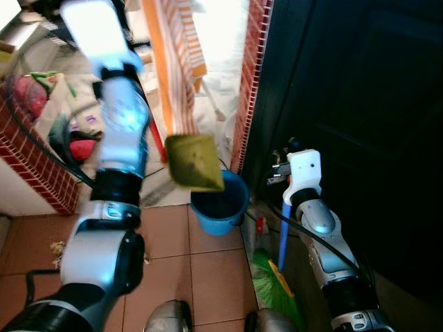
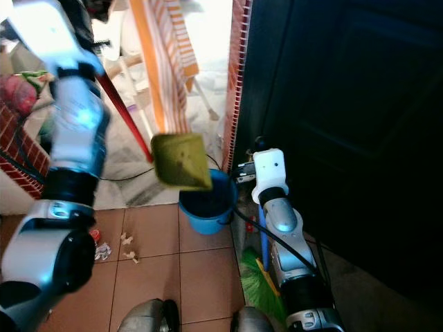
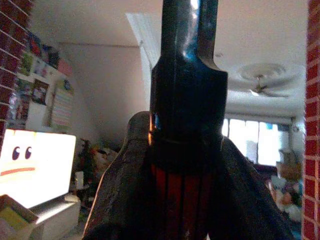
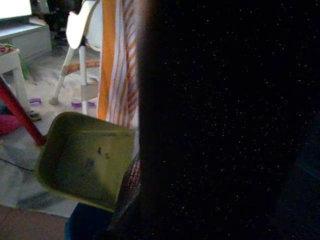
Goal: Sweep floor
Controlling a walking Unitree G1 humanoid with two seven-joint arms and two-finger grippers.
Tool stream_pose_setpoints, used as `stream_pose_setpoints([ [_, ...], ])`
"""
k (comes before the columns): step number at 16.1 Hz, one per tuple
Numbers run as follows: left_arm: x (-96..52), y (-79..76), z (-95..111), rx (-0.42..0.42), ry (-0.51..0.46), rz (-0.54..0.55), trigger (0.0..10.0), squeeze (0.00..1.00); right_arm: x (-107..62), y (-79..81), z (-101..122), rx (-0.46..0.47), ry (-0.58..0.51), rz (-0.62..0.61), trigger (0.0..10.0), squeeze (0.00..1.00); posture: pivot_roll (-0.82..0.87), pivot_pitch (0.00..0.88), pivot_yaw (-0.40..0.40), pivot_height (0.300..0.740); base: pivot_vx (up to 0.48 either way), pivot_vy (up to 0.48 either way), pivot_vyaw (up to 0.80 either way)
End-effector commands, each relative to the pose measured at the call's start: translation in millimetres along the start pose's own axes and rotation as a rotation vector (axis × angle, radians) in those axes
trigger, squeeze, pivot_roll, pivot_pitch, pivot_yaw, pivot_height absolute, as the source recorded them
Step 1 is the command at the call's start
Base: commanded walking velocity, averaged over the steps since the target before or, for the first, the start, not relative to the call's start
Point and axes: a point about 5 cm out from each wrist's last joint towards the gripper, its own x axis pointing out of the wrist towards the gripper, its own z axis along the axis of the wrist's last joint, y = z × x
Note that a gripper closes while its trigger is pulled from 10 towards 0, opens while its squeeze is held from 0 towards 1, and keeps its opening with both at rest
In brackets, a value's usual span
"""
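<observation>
A yellow-green dustpan (image 1: 194, 162) on a red handle (image 2: 124, 117) hangs tilted over a blue bucket (image 1: 239, 198). My raised left gripper (image 3: 182, 150) is shut on that handle, one finger (image 3: 120, 180) on each side of it. At the right, my right gripper (image 1: 278, 171) is well above the bucket's rim, at the top of the broom's blue handle (image 1: 284, 235), and looks shut on it. The broom's green bristles (image 1: 277, 287) rest on the tiles by the dark door. The dustpan (image 4: 82, 160) looks almost empty inside.
Paper scraps (image 2: 128, 249) lie on the terracotta tiles left of the bucket. A tall brick door edge stands at the left, and a dark door (image 1: 360, 104) closes off the right. An orange striped cloth (image 1: 176, 62) and a white chair (image 2: 124, 28) stand beyond the bucket.
</observation>
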Motion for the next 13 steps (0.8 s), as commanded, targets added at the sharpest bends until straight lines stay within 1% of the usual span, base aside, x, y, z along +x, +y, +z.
stream_pose_setpoints([
  [1, 20.6, -1.4, 42, -0.030, -0.165, -0.008, 10.0, 0.00, 1.8, 2.6, 1, -0.003, -0.001, 0.020, 10.0, 0.00, -0.10, 0.058, 0.005, 0.740, 0.000, 0.000, 0.00],
  [2, 26.7, 8.9, 55, 0.022, -0.214, 0.004, 10.0, 0.00, 3.3, 7.8, 1, 0.001, 0.002, 0.055, 10.0, 0.00, -0.09, 0.056, 0.002, 0.740, 0.000, 0.000, 0.00],
  [3, 28.8, 18.7, 57, 0.066, -0.224, 0.027, 10.0, 0.00, 3.3, 10.9, 0, -0.004, 0.004, 0.079, 10.0, 0.00, -0.09, 0.056, 0.002, 0.740, 0.000, 0.000, 0.00],
  [4, 26.9, 35.5, 48, 0.145, -0.191, 0.065, 10.0, 0.00, 1.8, 13.8, -2, -0.011, 0.010, 0.108, 10.0, 0.00, -0.08, 0.052, -0.001, 0.740, 0.000, 0.000, 0.00],
  [5, 20.2, 49.7, 35, 0.225, -0.130, 0.090, 10.0, 0.00, 0.7, 15.3, -3, -0.014, 0.011, 0.127, 10.0, 0.00, -0.08, 0.052, -0.001, 0.740, 0.000, 0.000, 0.00],
  [6, 8.2, 61.1, 16, 0.294, -0.047, 0.092, 10.0, 0.00, 0.3, 15.5, -3, -0.013, 0.012, 0.136, 10.0, 0.00, -0.08, 0.052, -0.001, 0.740, 0.000, 0.000, 0.00],
  [7, -12.9, 71.3, -9, 0.365, 0.051, 0.075, 10.0, 0.00, 0.1, 15.6, -3, -0.017, 0.011, 0.142, 10.0, 0.00, -0.08, 0.052, -0.001, 0.740, 0.000, 0.000, 0.00],
  [8, -19.5, 73.6, -15, 0.378, 0.077, 0.069, 10.0, 0.00, 0.0, 15.6, -3, -0.018, 0.010, 0.145, 10.0, 0.00, -0.08, 0.058, 0.000, 0.740, 0.000, 0.000, 0.00],
  [9, -33.8, 77.0, -29, 0.395, 0.140, 0.064, 10.0, 0.00, -0.9, 15.8, -4, -0.022, 0.011, 0.149, 10.0, 0.00, -0.07, 0.061, -0.002, 0.740, 0.000, 0.000, 0.00],
  [10, -47.7, 75.0, -42, 0.393, 0.197, 0.045, 10.0, 0.00, -2.1, 15.9, -4, -0.038, 0.008, 0.160, 10.0, 0.00, -0.07, 0.065, -0.003, 0.740, 0.000, 0.000, 0.00],
  [11, -64.3, 68.2, -57, 0.352, 0.277, 0.025, 10.0, 0.00, -2.8, 15.2, 0, -0.064, -0.018, 0.189, 10.0, 0.00, -0.08, 0.072, -0.005, 0.740, 0.000, 0.000, 0.00],
  [12, -84.2, 59.4, -73, 0.306, 0.378, 0.010, 10.0, 0.00, -0.7, 11.6, 11, -0.096, -0.058, 0.228, 10.0, 0.00, -0.08, 0.083, -0.005, 0.740, 0.000, 0.000, 0.00],
  [13, -99.6, 54.2, -85, 0.283, 0.451, -0.001, 10.0, 0.00, 2.4, 8.1, 20, -0.106, -0.081, 0.247, 10.0, 0.00, -0.09, 0.090, -0.003, 0.740, 0.000, 0.000, 0.00],
])
